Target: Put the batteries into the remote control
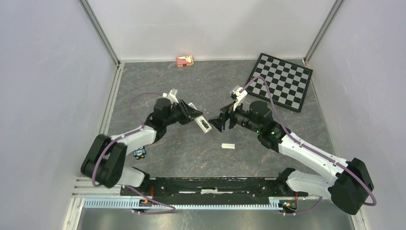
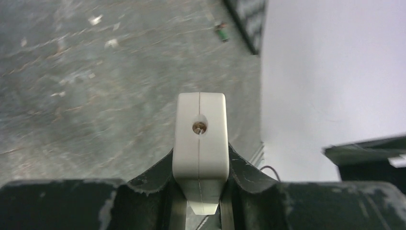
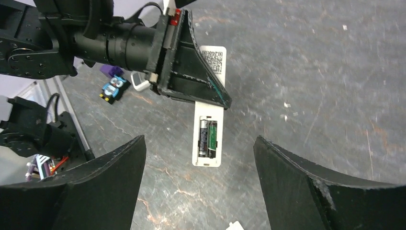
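My left gripper (image 1: 194, 115) is shut on the white remote control (image 1: 204, 124), holding it above the table with its free end pointing right. The left wrist view shows the remote's (image 2: 200, 139) end face pinched between my fingers (image 2: 244, 167). In the right wrist view the remote's (image 3: 209, 158) back compartment is uncovered, and two batteries (image 3: 208, 136), one black and one green, lie side by side inside it. My right gripper (image 1: 218, 123) faces the remote's end, open wide with nothing between its fingers (image 3: 110, 177). A small green cylinder (image 2: 220, 32), apparently another battery, lies on the table by the checkerboard.
A small white cover piece (image 1: 228, 145) lies on the table below the remote. A little toy robot (image 1: 139, 153) sits by the left arm. The checkerboard (image 1: 282, 81) is at the back right and a red and yellow box (image 1: 185, 61) at the back wall.
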